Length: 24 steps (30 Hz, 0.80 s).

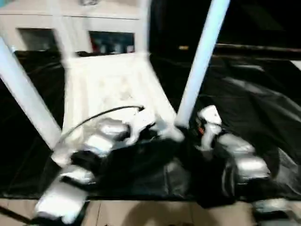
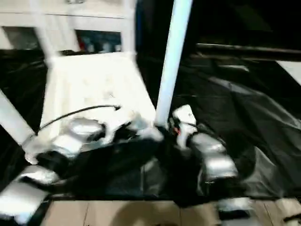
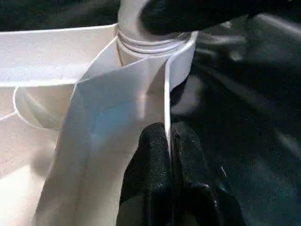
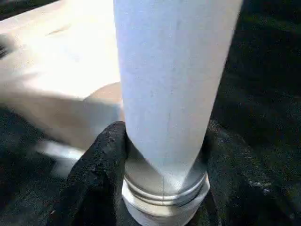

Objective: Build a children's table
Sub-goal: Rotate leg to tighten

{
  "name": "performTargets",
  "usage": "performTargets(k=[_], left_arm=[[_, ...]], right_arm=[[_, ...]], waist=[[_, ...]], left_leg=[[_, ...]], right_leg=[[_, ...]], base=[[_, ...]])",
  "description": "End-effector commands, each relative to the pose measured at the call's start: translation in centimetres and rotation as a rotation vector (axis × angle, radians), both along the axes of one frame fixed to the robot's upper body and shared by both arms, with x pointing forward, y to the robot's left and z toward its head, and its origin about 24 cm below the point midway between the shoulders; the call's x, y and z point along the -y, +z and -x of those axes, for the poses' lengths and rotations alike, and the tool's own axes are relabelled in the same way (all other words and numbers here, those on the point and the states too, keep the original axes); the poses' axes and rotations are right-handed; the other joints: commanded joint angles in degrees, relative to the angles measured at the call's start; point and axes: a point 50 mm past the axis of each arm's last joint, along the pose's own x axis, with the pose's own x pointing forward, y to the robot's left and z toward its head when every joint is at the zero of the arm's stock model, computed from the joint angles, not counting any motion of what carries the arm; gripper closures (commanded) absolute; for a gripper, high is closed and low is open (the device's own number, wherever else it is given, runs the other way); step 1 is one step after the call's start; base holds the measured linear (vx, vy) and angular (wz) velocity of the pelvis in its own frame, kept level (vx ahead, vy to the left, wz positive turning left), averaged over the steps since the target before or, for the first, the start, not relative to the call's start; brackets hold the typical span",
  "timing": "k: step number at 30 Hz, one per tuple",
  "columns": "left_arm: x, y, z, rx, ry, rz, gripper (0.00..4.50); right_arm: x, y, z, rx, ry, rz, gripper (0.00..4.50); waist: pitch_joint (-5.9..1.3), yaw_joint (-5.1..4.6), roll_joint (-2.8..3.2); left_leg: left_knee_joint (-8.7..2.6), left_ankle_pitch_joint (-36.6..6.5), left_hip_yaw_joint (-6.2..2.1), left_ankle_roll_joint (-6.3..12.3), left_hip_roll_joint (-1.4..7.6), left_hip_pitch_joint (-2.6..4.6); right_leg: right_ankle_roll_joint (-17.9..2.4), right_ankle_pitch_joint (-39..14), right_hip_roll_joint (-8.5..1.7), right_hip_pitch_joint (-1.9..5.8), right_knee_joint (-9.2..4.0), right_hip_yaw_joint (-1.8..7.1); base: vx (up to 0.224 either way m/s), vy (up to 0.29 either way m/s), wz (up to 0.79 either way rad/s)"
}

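The top [image 1: 110,84] lies upside down on black sheeting, a leg [image 4: 169,80] being seated in its near corner socket; the right gripper [image 4: 160,160] is clamped around the leg's base, the left gripper [image 3: 167,160] pinched together on the rim; twisting home is called for next

Black sheeting [image 1: 254,108], creased and glossy, covers the work area and reflects pale highlights. Along the near edge lies a strip of light beige tiled floor [image 1: 155,214]. A white shelf unit [image 1: 94,21] stands at the rear left; its open compartments hold small blue and red items [image 1: 110,44], indistinct. The rear right is dark.
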Motion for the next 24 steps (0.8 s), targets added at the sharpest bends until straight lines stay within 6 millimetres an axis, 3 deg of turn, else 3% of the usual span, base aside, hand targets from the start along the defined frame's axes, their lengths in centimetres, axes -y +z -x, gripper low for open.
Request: performTargets(k=[1,2,5,6,7,12,13,16,20,24], left_arm=[[2.9,-0.1,0.7,-0.006,-0.054,0.045,4.5],[3.6,0.0,0.9,-0.003,-0.072,0.052,4.5],[4.2,0.1,1.1,0.0,-0.098,0.06,4.5],[4.2,0.1,1.2,-0.001,-0.106,0.061,4.5],[4.2,0.1,1.2,-0.001,-0.106,0.061,4.5],[3.0,-0.2,1.4,-0.026,-0.148,0.053,4.5],[2.6,-0.2,1.4,-0.029,-0.157,0.051,4.5],[1.5,-0.2,1.5,-0.039,-0.19,0.045,4.5],[-0.7,-0.2,2.0,-0.098,-0.285,0.023,4.5],[-2.1,0.1,2.5,-0.132,-0.372,0.015,4.5]], right_arm=[[-2.0,-3.1,1.5,-0.172,0.004,0.025,2.43],[-3.1,-2.9,1.5,-0.162,0.028,0.016,2.43],[-3.8,-2.4,1.5,-0.118,0.07,0.006,2.43],[-3.9,-2.0,1.4,-0.093,0.086,0.004,1.88],[-3.9,-2.0,1.4,-0.093,0.086,0.004,1.74],[-3.2,-0.5,1.6,-0.059,0.192,0.0,1.55],[-3.0,-0.2,1.8,-0.052,0.238,0.013,1.55],[-2.2,0.4,2.5,-0.029,0.376,0.048,1.55],[-0.7,1.6,3.6,-0.024,0.571,0.062,1.55],[0.3,2.2,4.2,-0.057,0.675,0.08,1.55]], waist=[[-1.61,-0.13,-0.21],[-1.61,-0.08,-0.26],[-1.62,-0.01,-0.05],[-1.65,-0.03,-0.07],[-1.63,-0.01,-0.05],[-1.96,0.42,-0.06],[-2.03,0.67,-0.16],[-2.15,0.78,-0.21],[-2.71,1.22,-0.24],[-2.77,1.45,-0.06]], left_leg=[[-4.9,-21.12,-1.29,0.16,1.13,-0.07],[-4.77,-21.89,-1.19,0.66,1.0,0.22],[-4.85,-22.2,-1.17,1.47,1.08,0.13],[-4.86,-22.29,-1.14,1.51,1.1,0.09],[-4.87,-22.32,-1.12,1.52,1.11,0.11],[-4.84,-19.41,-0.84,2.36,1.3,-0.17],[-4.82,-18.32,-0.84,2.84,1.34,-0.3],[-4.6,-17.01,-0.61,3.46,1.33,-0.31],[-4.04,-10.1,-0.41,6.11,1.43,-0.76],[-3.79,-6.78,-0.26,7.41,1.54,-0.58]], right_leg=[[-6.01,-29.72,-2.65,1.49,-5.66,1.57],[-6.06,-30.07,-2.62,1.17,-5.86,1.63],[-6.16,-29.76,-2.69,1.15,-5.96,1.74],[-6.34,-29.21,-2.7,1.14,-5.92,1.78],[-6.42,-28.98,-2.7,1.13,-5.9,1.8],[-8.35,-23.13,-2.72,1.57,-5.19,2.18],[-8.54,-21.77,-2.69,1.94,-5.04,2.16],[-9.23,-20.65,-2.81,1.88,-4.9,2.29],[-12.03,-10.53,-2.85,2.73,-3.62,2.28],[-14.99,-3.25,-2.68,2.84,-2.72,2.18]], base=[[0.0,0.0,0.0],[0.0,0.0,0.0],[0.0,0.0,0.0],[0.0,0.0,0.0],[0.0,0.0,0.0],[0.0,0.0,0.0],[0.0,0.0,0.0],[0.0,0.0,0.0],[0.043,-0.019,0.01],[0.013,-0.006,0.0]])
